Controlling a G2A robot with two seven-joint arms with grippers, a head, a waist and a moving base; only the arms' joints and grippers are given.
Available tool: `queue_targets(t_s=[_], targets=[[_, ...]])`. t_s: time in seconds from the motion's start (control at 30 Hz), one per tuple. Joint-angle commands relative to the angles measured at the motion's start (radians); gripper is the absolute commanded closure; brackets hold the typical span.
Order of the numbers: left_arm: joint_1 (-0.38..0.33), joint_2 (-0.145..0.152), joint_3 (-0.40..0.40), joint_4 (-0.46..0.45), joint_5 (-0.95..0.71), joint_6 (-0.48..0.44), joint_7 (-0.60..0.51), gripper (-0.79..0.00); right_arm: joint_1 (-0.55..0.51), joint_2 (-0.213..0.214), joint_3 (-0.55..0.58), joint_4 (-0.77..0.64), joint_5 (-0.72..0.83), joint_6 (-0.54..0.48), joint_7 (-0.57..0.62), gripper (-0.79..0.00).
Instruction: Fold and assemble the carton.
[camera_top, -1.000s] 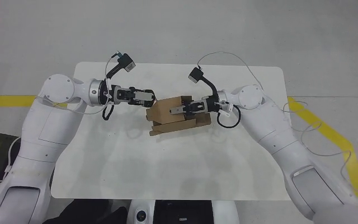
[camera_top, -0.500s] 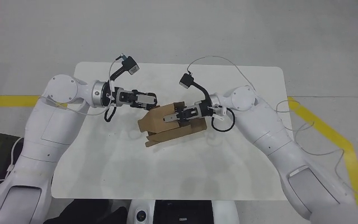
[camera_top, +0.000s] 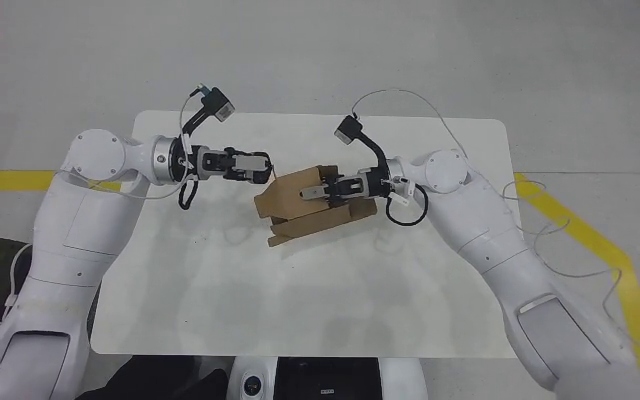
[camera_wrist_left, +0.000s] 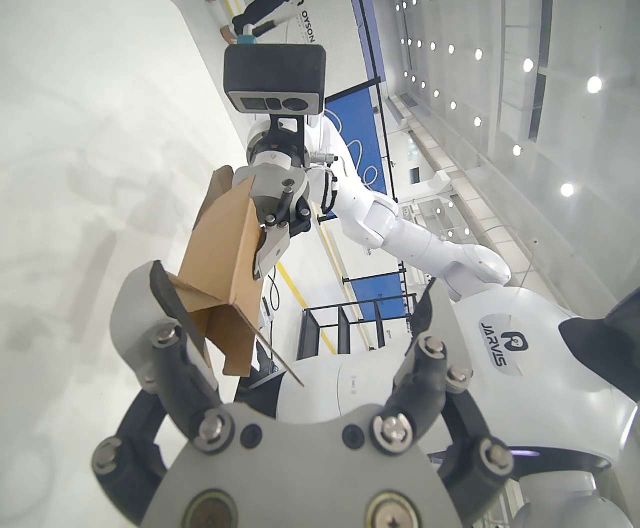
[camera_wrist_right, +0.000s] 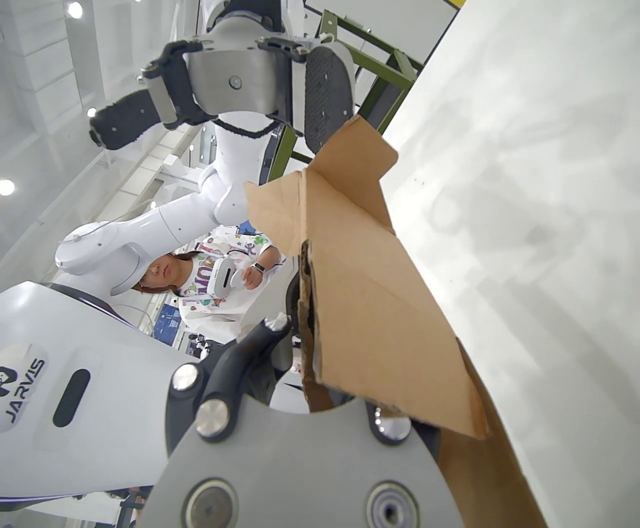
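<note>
Just one carton (camera_top: 300, 202) above one table (camera_top: 450, 300) — right claw (camera_top: 318, 193) clamping it, left claw (camera_top: 265, 168) spread apart

R gripper (camera_top: 318, 193) partly behind carton (camera_top: 288, 203)

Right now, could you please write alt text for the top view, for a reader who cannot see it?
A partly folded brown cardboard carton is held up above the middle of a white rounded table, gripped on one panel by the right gripper. The left gripper, open, is close beside the carton's opposite end.
</note>
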Motion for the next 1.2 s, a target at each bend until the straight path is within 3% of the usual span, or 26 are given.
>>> queue_targets(t_s=[0.0,0.3,1.17], targets=[[0.01,0.002,-0.008,-0.015,0.003,-0.002,0.003,-0.785,-0.002,0.002,0.011,-0.002,-0.006,0.002,-0.017,0.0],[0.06,0.007,-0.005,-0.097,0.032,-0.002,0.003,-0.785,-0.017,0.006,0.048,-0.026,-0.042,0.015,-0.11,0.0],[0.077,-0.001,0.043,-0.145,-0.021,0.044,-0.068,-0.785,-0.061,0.015,0.13,-0.092,-0.102,0.01,-0.242,0.0]])
